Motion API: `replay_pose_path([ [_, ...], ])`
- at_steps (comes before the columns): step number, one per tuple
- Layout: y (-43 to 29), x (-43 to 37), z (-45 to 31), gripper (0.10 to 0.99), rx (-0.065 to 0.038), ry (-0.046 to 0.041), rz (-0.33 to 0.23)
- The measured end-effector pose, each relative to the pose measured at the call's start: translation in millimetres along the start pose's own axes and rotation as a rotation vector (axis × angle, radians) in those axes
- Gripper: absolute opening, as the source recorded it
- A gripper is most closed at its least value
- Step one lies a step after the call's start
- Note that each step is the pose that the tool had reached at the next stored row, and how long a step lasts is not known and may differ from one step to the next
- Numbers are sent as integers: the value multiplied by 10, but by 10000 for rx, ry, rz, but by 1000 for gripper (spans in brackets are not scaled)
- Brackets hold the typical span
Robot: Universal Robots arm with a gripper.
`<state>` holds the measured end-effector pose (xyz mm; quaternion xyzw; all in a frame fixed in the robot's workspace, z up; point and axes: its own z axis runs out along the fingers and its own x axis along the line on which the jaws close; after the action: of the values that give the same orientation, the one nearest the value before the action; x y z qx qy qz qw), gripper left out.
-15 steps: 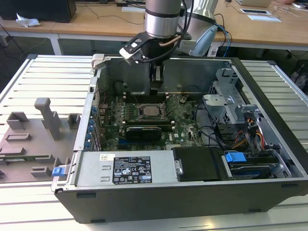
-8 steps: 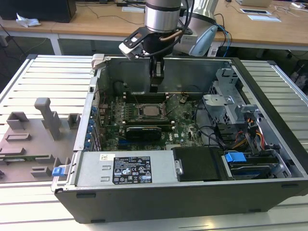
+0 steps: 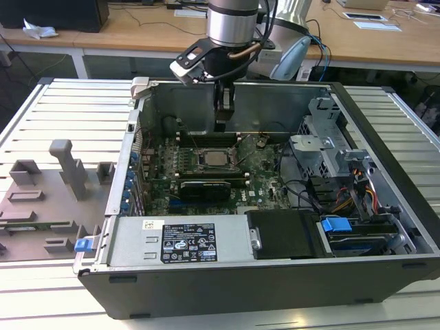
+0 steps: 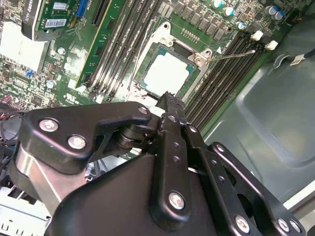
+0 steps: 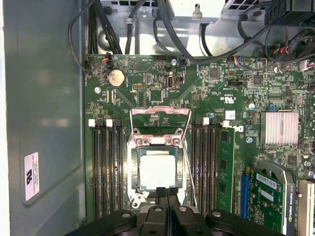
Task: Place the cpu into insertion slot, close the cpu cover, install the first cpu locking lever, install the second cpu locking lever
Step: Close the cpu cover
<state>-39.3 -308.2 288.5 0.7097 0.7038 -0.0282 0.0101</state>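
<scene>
The cpu (image 5: 157, 171), a square silver-grey chip, lies flat in the insertion slot (image 5: 132, 167) on the green board; it also shows in the second wrist view (image 4: 167, 73) and the exterior view (image 3: 214, 159). The cpu cover (image 5: 160, 112), a thin metal frame, stands raised at the socket's far edge, not down over the chip. A thin wire lever (image 4: 231, 54) sticks out beside the socket, unlatched. My gripper (image 5: 166, 191) hangs just above the socket's near edge with its black fingers shut on nothing; it is also visible from outside the case (image 3: 221, 124).
Long black memory slots (image 5: 108, 167) flank the socket on both sides. The grey case wall (image 5: 44, 98) stands close on one side. A heat sink (image 5: 279, 127), a graphics card (image 5: 268, 196) and cables (image 5: 162, 24) lie around. A power supply (image 3: 185, 240) and drive cage (image 3: 330, 148) fill the case.
</scene>
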Motion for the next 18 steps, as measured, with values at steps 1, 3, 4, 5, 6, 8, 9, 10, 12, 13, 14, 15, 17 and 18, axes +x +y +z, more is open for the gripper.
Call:
replay_pose_path([
  [1, 25, 1, 0, 106, -1, -4, 1],
  [3, 107, 1, -2, 106, -1, -12, 1],
  [4, 127, 1, -3, 106, -2, -12, 1],
  [5, 156, 1, -3, 106, -3, -15, 1],
  [6, 192, 2, -4, 106, -3, -19, 0],
  [8, 271, 3, -6, 106, -2, -30, 0],
  [9, 294, 4, -7, 106, -2, -33, 0],
  [10, 329, 5, -8, 106, -2, -38, 2],
  [12, 438, 6, -11, 106, -2, -49, 2],
  [13, 466, 6, -11, 106, -2, -49, 1],
  [14, 490, 7, -11, 106, -2, -49, 2],
  [15, 537, 7, -13, 106, -2, -49, 2],
  [17, 612, 7, -15, 106, -2, -50, 3],
  [18, 634, 8, -16, 106, -2, -50, 2],
])
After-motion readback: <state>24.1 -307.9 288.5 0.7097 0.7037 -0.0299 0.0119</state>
